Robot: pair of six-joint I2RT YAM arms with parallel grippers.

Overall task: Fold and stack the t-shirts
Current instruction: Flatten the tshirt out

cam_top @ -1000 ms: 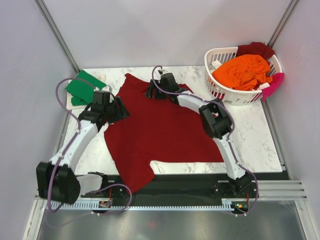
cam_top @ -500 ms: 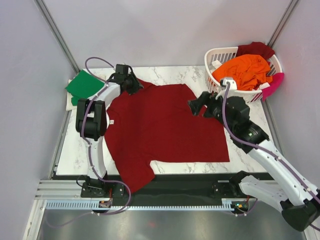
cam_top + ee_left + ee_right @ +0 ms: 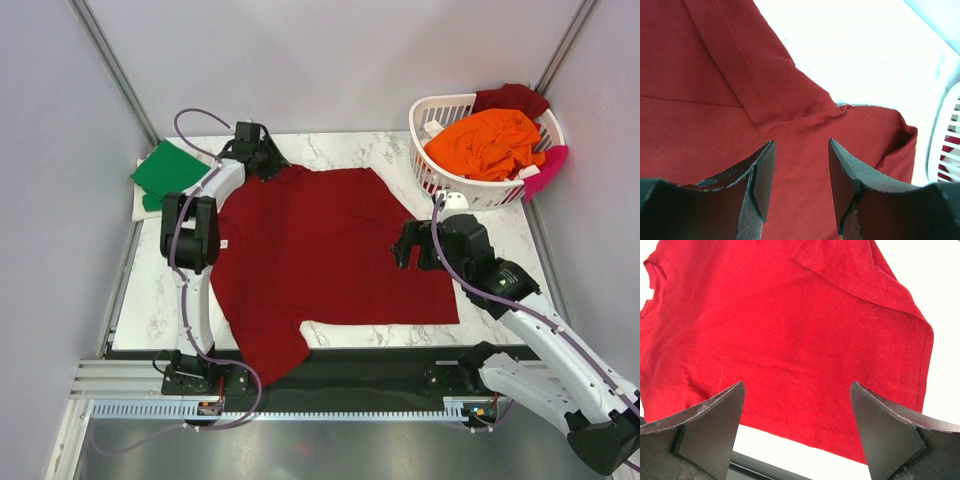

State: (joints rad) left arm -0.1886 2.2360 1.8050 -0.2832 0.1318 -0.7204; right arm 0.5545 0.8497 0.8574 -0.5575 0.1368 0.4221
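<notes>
A large dark red t-shirt (image 3: 320, 250) lies spread flat on the marble table (image 3: 436, 287), one sleeve hanging over the near edge. My left gripper (image 3: 272, 160) is open at the shirt's far left corner; in the left wrist view (image 3: 800, 146) its fingers straddle flat red cloth (image 3: 700, 125) beside a folded-over sleeve hem. My right gripper (image 3: 403, 245) is open wide high above the shirt's right side; the right wrist view (image 3: 797, 390) shows the red cloth (image 3: 790, 330) below it. A bright green shirt (image 3: 168, 172) lies folded at the far left.
A white slotted laundry basket (image 3: 440, 185) stands at the far right corner, holding an orange shirt (image 3: 487, 143), a dark red one (image 3: 512, 98) and a pink one (image 3: 545, 172) hanging over its rim. The basket also shows in the left wrist view (image 3: 946, 135). Grey walls close in on both sides.
My right gripper has pulled back toward the near edge, off the shirt's far edge. My left gripper has stayed at the far left corner. The shirt's far edge now lies spread out.
</notes>
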